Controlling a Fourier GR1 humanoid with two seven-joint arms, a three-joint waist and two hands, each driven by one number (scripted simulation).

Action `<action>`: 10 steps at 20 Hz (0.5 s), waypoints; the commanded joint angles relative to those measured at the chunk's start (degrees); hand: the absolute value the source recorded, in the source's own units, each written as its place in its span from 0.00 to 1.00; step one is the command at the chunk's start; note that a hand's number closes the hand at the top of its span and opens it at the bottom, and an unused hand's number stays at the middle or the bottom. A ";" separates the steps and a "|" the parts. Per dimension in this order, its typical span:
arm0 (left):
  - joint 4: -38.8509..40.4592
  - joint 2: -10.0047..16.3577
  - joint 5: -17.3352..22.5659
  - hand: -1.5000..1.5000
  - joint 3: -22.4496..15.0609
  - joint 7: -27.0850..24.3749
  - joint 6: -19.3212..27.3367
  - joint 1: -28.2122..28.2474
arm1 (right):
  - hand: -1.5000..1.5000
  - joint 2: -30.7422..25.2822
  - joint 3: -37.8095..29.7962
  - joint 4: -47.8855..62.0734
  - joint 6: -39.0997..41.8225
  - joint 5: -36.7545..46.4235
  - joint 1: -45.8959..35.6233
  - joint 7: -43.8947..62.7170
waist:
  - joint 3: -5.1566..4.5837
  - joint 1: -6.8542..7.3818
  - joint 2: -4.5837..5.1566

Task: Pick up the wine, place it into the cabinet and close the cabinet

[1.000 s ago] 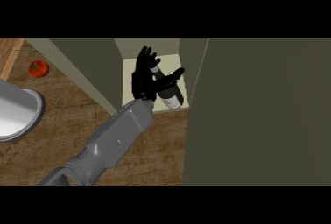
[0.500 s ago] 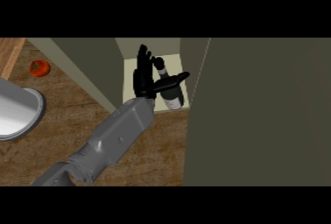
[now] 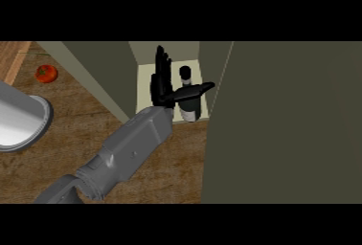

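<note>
Only the head view to go on, so starting and ending there. Looking steeply down at the left hand (image 3: 164,88) poked into the open cabinet (image 3: 145,79), with the grey forearm (image 3: 130,148) trailing back to the lower left over the wooden counter (image 3: 163,177). Spotted the wine bottle (image 3: 188,111) standing upright on the pale cabinet floor, just right of the palm, with its neck sticking up past the thumb. Hand looks much the same as a second ago: spread out, with fingers straight and pointing deeper into the cabinet and the thumb stuck out sideways across the front of the bottle. Can't tell from up here whether that thumb touches the glass or just overlaps it. Doesn't look like holding anything, though. Bottle-wise, neck leaned left before, now points straight up in the picture. Reading all that as the let-go, so probably done with the placing and left with pulling out and shutting up. Worth backing the hand straight out so as not to clip the bottle with that thumb. Guessing the olive panel (image 3: 283,119) on the right for the door, but not sure. No sign of the right hand anywhere. Off to the left, well apart from all this: a tomato (image 3: 46,73) and a grey round pot (image 3: 17,119) on the counter.
</note>
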 commanded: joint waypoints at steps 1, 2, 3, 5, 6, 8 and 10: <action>-0.92 0.00 0.47 0.00 -0.96 -2.62 -0.78 0.39 | 0.00 -0.63 -1.51 -0.12 -0.66 -0.82 -1.56 1.61 | 0.00 1.13 -0.19; -2.91 0.00 1.13 0.00 -1.79 -2.08 2.02 0.15 | 0.00 -0.89 -1.79 -0.75 0.19 -1.28 0.68 0.54 | 0.04 0.78 -0.31; -1.22 0.00 1.35 0.00 -0.38 -3.55 -0.95 -0.85 | 0.00 0.02 -0.61 0.57 -0.05 -0.83 0.14 0.05 | 0.02 1.01 -0.11; -4.56 0.00 2.29 0.00 -1.70 -3.50 0.54 0.06 | 0.00 -1.26 -0.92 -2.52 -0.09 -1.50 0.78 2.80 | 0.02 1.29 -0.48; -5.41 0.00 2.87 0.00 -2.36 -3.94 0.68 1.75 | 0.00 0.11 0.18 0.51 -0.83 0.69 0.01 1.13 | 0.02 1.82 -0.43; -4.81 0.00 3.29 0.00 -2.40 -2.78 -0.75 0.50 | 0.00 0.50 0.41 0.45 -1.96 1.60 -1.46 1.85 | 0.00 2.27 -0.49; -3.69 0.00 3.01 0.00 -2.56 -3.85 -5.17 2.76 | 0.00 -2.08 -3.67 -1.93 0.74 -3.39 1.54 1.48 | 0.05 2.63 -0.62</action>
